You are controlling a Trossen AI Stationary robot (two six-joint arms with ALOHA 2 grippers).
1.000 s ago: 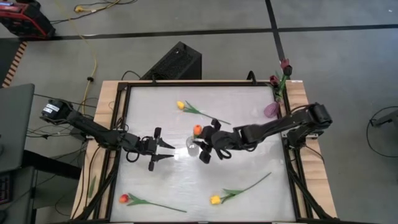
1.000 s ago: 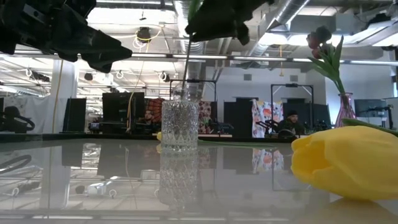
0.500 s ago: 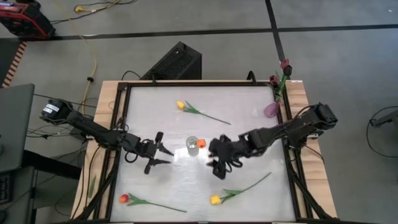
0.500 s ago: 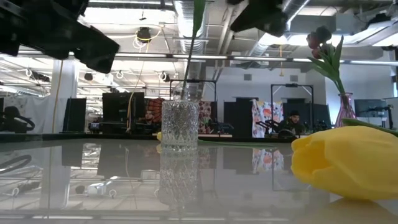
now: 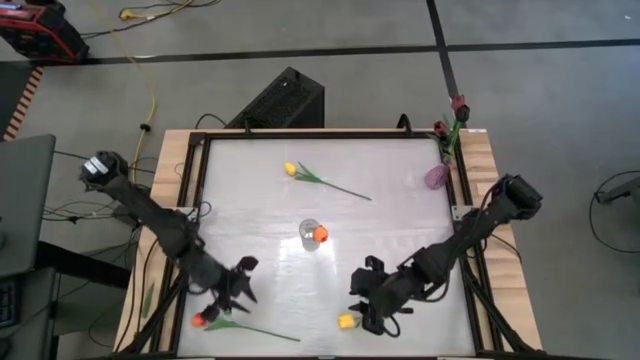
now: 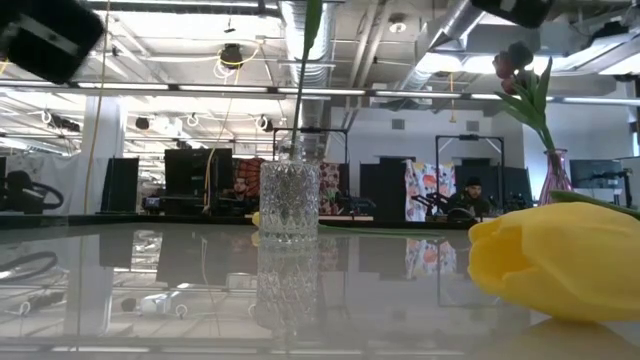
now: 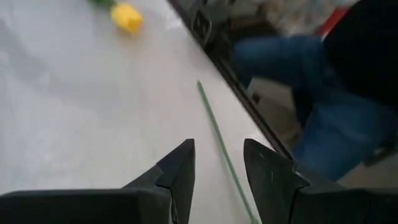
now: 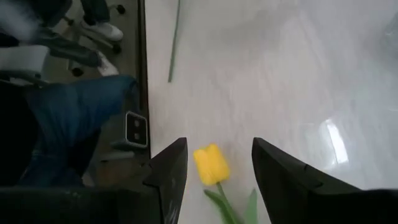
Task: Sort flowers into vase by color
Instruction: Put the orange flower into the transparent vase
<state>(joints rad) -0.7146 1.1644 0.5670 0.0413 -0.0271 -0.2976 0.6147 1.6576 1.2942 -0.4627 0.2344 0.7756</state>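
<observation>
White tabletop (image 5: pixel 260 190) is carrying most of the scene: a clear glass vase (image 5: pixel 310 235) is sitting about in the middle with an orange tulip (image 5: pixel 321 235) poking out of it, and a pinkish vase (image 5: pixel 436 177) with dark maroon tulips (image 5: pixel 458 104) is standing at the far right corner. One yellow tulip (image 5: pixel 291 169) is lying toward the far edge, well apart from both arms. Both arms are working along the near edge right now. The right gripper (image 5: pixel 372 318) is hanging with its fingers spread, just beside the second yellow tulip (image 8: pixel 210 165), whose head is showing between the fingers in the right wrist view but isn't being held. The left gripper (image 5: pixel 232 300) is hovering open near the near left corner, just beside the red tulip (image 5: pixel 200 320), with that flower's green stem (image 7: pixel 224 149) running between its fingers in the left wrist view. Looks to me like the pick-up step for two more flowers; next each gripper needs to be dropping onto a stem and pinching it.
</observation>
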